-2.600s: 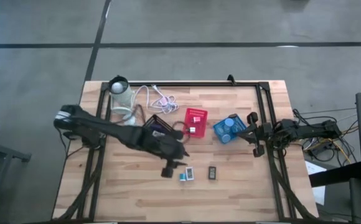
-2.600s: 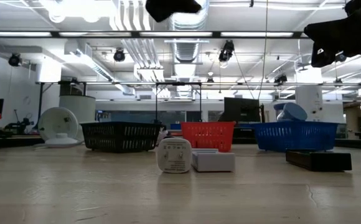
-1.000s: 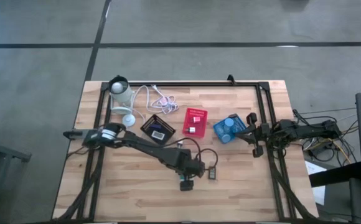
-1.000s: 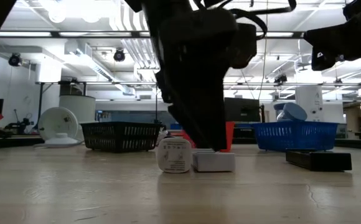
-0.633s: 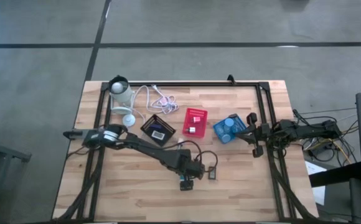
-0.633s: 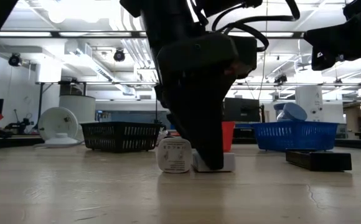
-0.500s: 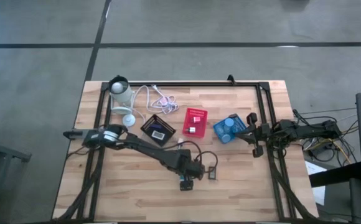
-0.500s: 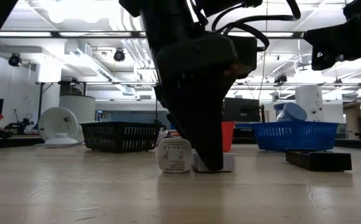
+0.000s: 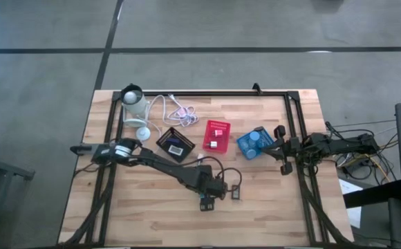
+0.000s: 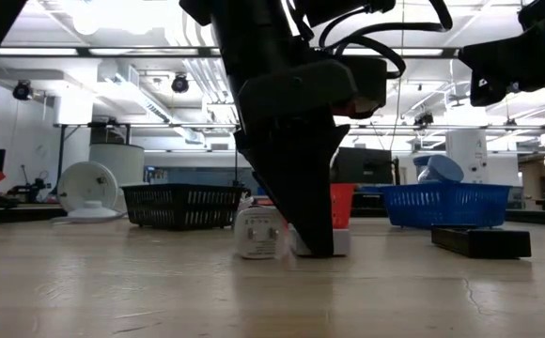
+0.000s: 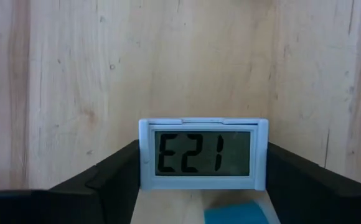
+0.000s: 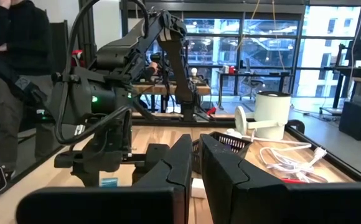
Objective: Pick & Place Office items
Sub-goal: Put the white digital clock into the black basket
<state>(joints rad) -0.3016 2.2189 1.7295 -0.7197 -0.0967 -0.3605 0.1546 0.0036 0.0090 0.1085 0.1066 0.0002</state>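
Worktop: pale wooden plank worktop (image 9: 152, 214) edged by a black metal frame, standing on a grey concrete floor.
Background: low view looks into an open hall with ceiling ducts and lamps; right wrist view shows a person in dark clothes standing beside the worktop.
Left tool: left tool (image 9: 208, 203) is lowered to the boards near the front centre; in the left wrist view its dark fingers (image 11: 103, 180) flank a small white display unit with a grey screen reading "E21" (image 11: 203, 154), one finger on each side. The fingers press on it.
Neighbouring items: small white upright block (image 10: 256, 233) stands just beside the left tool; flat black block (image 9: 236, 193) lies close by on the worktop.
Bins: black mesh bin (image 9: 173, 143), red mesh bin (image 9: 216, 135) and blue mesh bin (image 9: 254, 143) stand in a row mid-worktop; the blue one holds a pale-blue round piece (image 9: 254, 137).
Lamp: white lamp with coiled cable (image 9: 135, 104) sits at the rear left corner.
Right tool: right tool (image 12: 195, 165) waits above the right edge, fingers clenched together, grasping nothing.
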